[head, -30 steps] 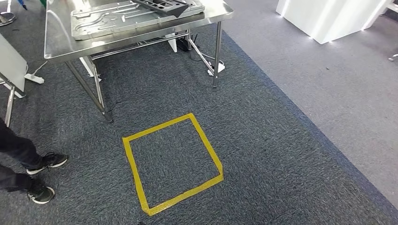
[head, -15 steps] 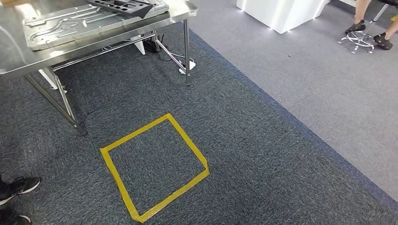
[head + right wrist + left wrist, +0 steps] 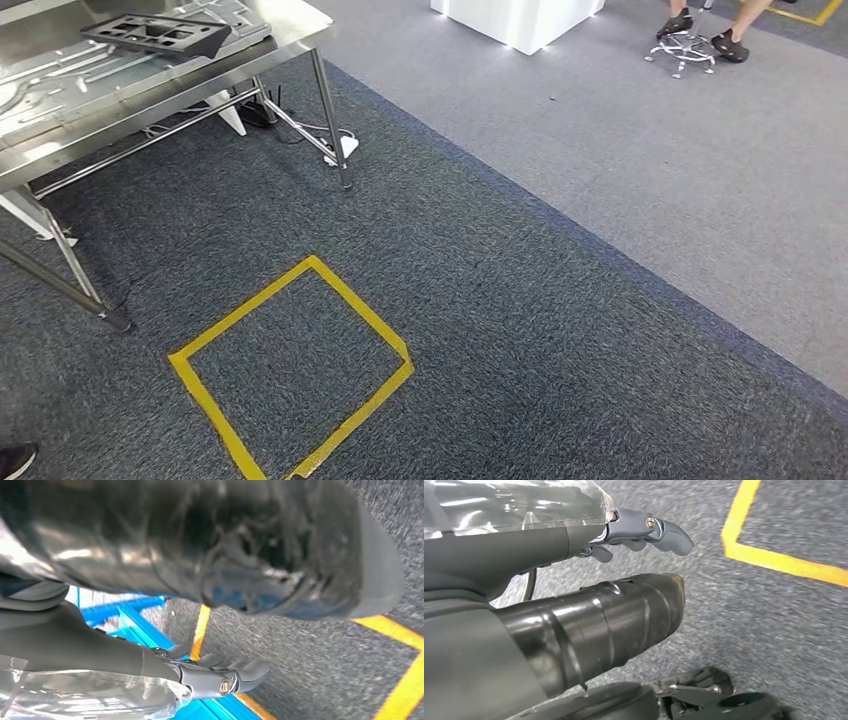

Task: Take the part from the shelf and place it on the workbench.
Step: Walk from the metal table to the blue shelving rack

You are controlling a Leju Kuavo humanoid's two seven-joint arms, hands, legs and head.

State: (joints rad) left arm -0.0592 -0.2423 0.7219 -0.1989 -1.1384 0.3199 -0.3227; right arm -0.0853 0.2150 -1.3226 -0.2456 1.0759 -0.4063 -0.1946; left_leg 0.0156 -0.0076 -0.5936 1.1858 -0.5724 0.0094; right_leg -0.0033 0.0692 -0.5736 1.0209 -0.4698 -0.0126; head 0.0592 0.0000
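While the head view looks down on dark carpet, a steel table (image 3: 300,22) occupies the upper left of the frame. On it, at the very top left, a black part (image 3: 155,34) lies on a grey pressed metal panel (image 3: 60,75). Below the table top, cables and a white power strip (image 3: 342,146) sit beside the table's front leg. A yellow tape square (image 3: 290,370) marks the carpet at lower centre-left. A paler grey floor (image 3: 640,160) runs diagonally across the right side. At the upper centre stands a white lit plinth (image 3: 515,18), and at the upper right a person's feet (image 3: 710,32) rest by a chair base. A dark shoe tip (image 3: 14,460) shows at the lower left corner.

In the left wrist view, the left robot hand (image 3: 639,532) hangs over carpet, fingers loosely bent, grasping nothing. In the right wrist view, the right robot hand (image 3: 220,672) is likewise released, near yellow tape and a blue frame (image 3: 127,622).
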